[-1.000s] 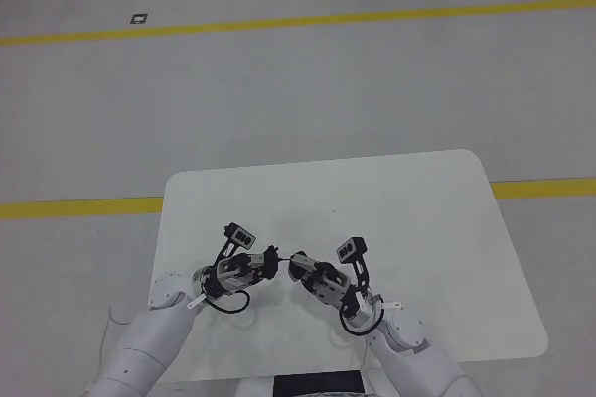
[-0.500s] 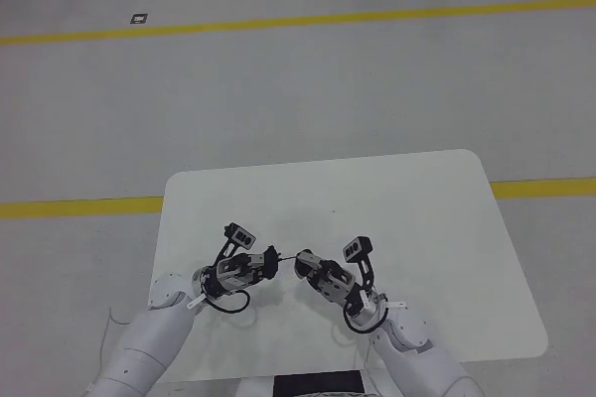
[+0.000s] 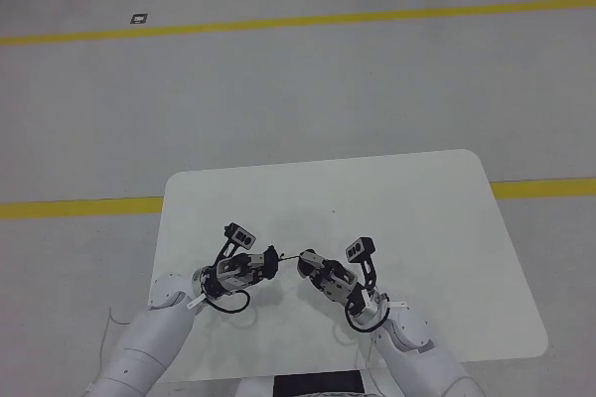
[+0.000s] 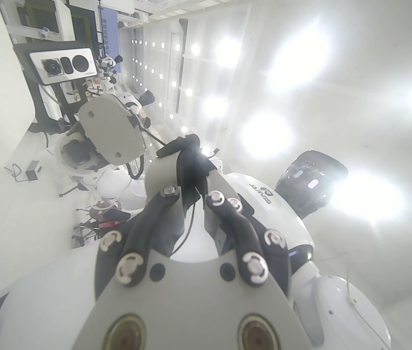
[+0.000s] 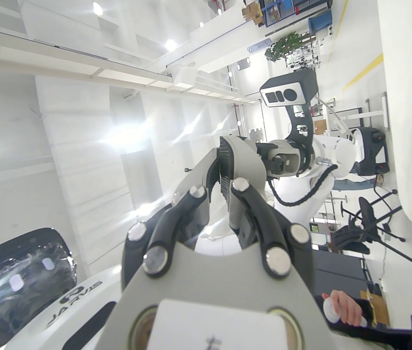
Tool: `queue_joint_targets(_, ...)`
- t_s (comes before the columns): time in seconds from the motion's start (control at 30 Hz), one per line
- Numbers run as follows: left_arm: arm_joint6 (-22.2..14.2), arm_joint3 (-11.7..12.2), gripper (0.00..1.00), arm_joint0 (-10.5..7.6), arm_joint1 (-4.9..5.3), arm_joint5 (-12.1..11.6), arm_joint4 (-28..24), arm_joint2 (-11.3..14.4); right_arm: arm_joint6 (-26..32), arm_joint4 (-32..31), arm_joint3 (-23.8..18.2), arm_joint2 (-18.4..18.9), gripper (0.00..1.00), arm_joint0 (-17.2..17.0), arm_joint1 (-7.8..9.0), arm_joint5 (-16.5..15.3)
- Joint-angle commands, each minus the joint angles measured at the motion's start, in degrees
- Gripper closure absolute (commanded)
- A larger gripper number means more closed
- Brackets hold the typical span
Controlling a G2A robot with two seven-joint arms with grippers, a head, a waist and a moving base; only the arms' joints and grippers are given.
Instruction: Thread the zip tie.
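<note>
- A yellow floor stripe (image 3: 70,208) ran up to the left edge of the white table (image 3: 427,189) and showed again beyond its right edge.
- The left gripper (image 3: 269,260) hung above the tabletop, left of the middle. It sat well inside the left edge and nearer the near edge than the far one.
- Its fingers were clenched on one end of the zip tie (image 3: 288,258). In the left wrist view the dark pads (image 4: 185,163) met around that end.
- The zip tie, a thin black strand, was held off the table and bridged the short gap between the two grippers. In the left wrist view it ran from the left fingertips across to the other gripper.
- The right gripper (image 3: 305,262) hung just beside the left one, with the two sets of tips facing each other.
- Its fingers were pressed together on the tie's other end. In the right wrist view the ribbed pad lay flat against the opposite finger.
- Past both grippers, the far half of the tabletop stretched white to the far edge and its rounded corners.
- To the right, a broad span of tabletop lay between the right gripper and the right edge, which stood well apart from it.
- The near edge lay close behind both wrists, so that side offered the least room.
</note>
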Motion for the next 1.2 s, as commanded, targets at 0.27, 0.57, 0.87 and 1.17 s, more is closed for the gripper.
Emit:
queue_joint_targets(0.27,0.0,0.0,1.00,0.00,0.00,0.0,0.0,0.0,0.3,0.2,0.3,0.5,1.00,-0.1,-0.18,0.0)
queue_joint_targets(0.57,0.0,0.0,1.00,0.00,0.00,0.0,0.0,0.0,0.3,0.1,0.7,1.1,1.00,-0.3,-0.34,0.0)
queue_joint_targets(0.87,0.0,0.0,1.00,0.00,0.00,0.0,0.0,0.0,0.4,0.0,0.9,2.2,1.00,-0.5,-0.40,0.0)
queue_joint_targets(1.17,0.0,0.0,1.00,0.00,0.00,0.0,0.0,0.0,0.4,0.1,0.7,3.6,1.00,-1.0,-0.46,0.0)
